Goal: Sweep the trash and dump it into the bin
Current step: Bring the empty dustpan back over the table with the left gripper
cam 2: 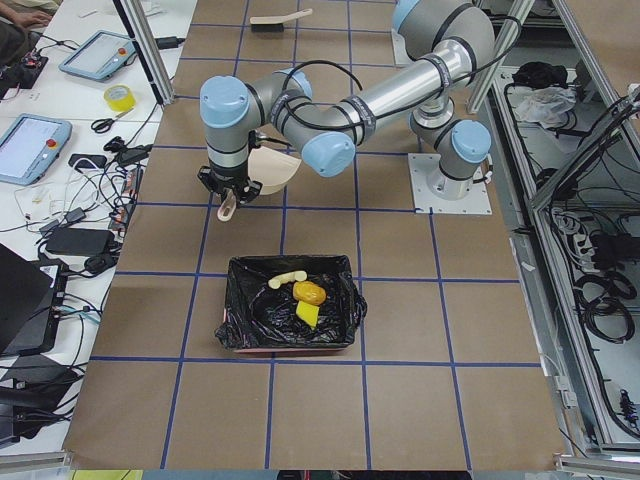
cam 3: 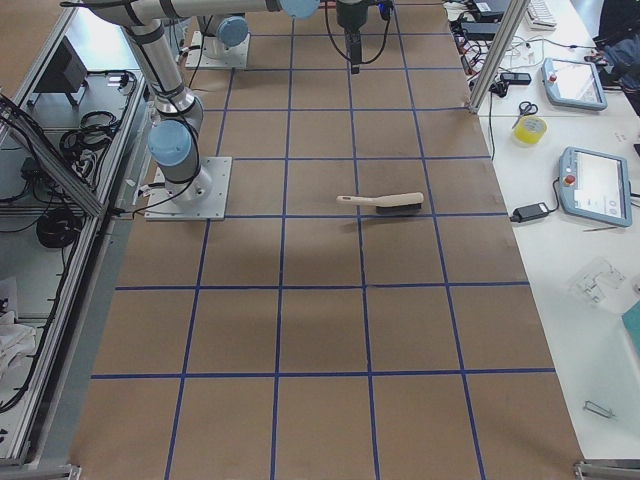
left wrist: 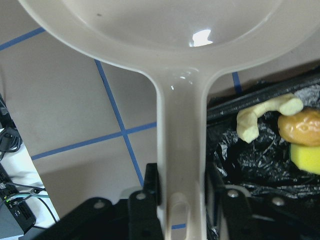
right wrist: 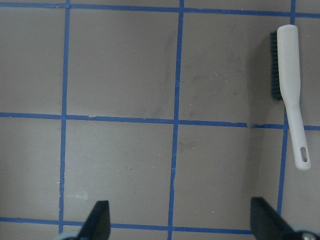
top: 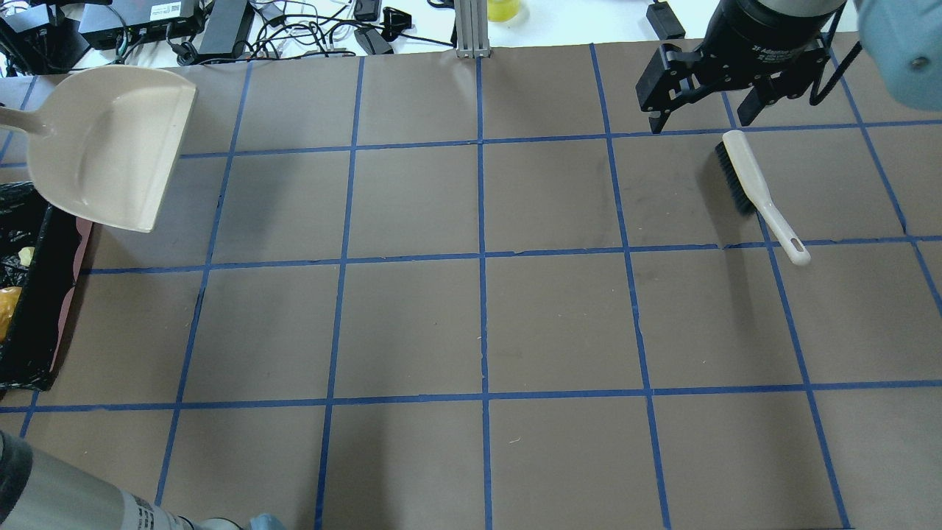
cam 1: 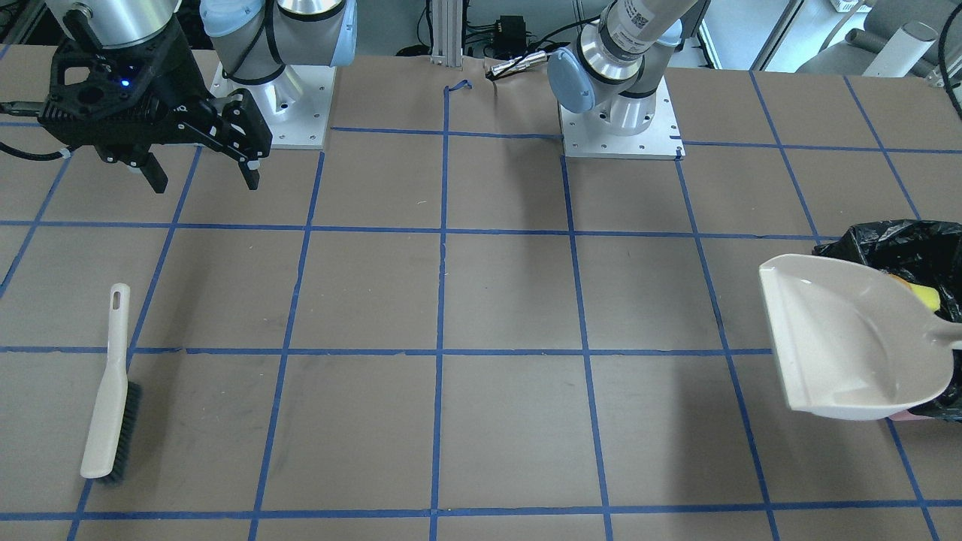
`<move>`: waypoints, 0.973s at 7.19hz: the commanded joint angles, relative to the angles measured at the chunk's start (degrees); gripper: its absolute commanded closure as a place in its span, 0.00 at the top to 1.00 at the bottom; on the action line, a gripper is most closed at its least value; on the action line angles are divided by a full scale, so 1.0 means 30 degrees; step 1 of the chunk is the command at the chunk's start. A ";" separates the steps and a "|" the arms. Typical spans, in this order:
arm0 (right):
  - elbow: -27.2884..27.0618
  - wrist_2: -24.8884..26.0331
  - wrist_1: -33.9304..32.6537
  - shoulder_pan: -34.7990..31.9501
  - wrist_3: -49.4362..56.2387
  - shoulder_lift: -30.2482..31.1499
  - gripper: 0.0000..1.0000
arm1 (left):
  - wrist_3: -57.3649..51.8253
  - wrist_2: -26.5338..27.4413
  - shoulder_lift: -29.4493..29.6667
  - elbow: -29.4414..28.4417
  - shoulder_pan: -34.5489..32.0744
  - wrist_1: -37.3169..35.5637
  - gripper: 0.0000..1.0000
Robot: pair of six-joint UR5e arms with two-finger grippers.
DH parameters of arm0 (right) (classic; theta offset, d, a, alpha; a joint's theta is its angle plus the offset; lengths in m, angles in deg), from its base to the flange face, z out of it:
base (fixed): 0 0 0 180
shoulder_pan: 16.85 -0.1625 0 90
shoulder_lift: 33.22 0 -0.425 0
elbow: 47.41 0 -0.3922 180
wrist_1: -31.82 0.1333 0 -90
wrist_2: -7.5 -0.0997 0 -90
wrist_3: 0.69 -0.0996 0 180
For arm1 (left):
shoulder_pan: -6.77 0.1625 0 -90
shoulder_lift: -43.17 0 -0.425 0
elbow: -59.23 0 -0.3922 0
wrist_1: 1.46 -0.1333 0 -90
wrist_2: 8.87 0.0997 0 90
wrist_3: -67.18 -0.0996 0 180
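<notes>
My left gripper [left wrist: 181,190] is shut on the handle of the beige dustpan [left wrist: 180,125] and holds the empty pan [cam 1: 842,346] above the table beside the bin [cam 2: 250,330]. The bin is pink with a black bag lining. The trash lies inside it: the orange-brown lump [left wrist: 300,127], the yellow sponge block [left wrist: 306,157] and the pale half-ring slice [left wrist: 260,117]. My right gripper [cam 1: 203,176] is open and empty, raised over the table's other end. The beige hand brush [top: 758,191] lies flat on the table near it.
The brown table is marked with a blue tape grid [top: 482,258]. Cables and electronics [top: 221,29] lie past its far edge. The two arm bases [cam 1: 620,120] stand at the robot's side of the table.
</notes>
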 commanded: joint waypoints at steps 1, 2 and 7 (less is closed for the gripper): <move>0.0002 0.0012 0.0146 0.0000 0.0004 0.0068 1.00 | 0.5205 0.0069 0.0916 0.0054 -0.2850 -0.0011 0.00; 0.0002 0.0012 0.0117 0.0000 -0.0025 0.0068 1.00 | 0.6507 0.0040 0.1501 0.0025 -0.3848 -0.0214 0.00; 0.0002 0.0012 0.0088 0.0000 0.0003 0.0039 1.00 | 0.9509 0.3370 0.4142 0.0025 -0.6843 -0.2442 0.00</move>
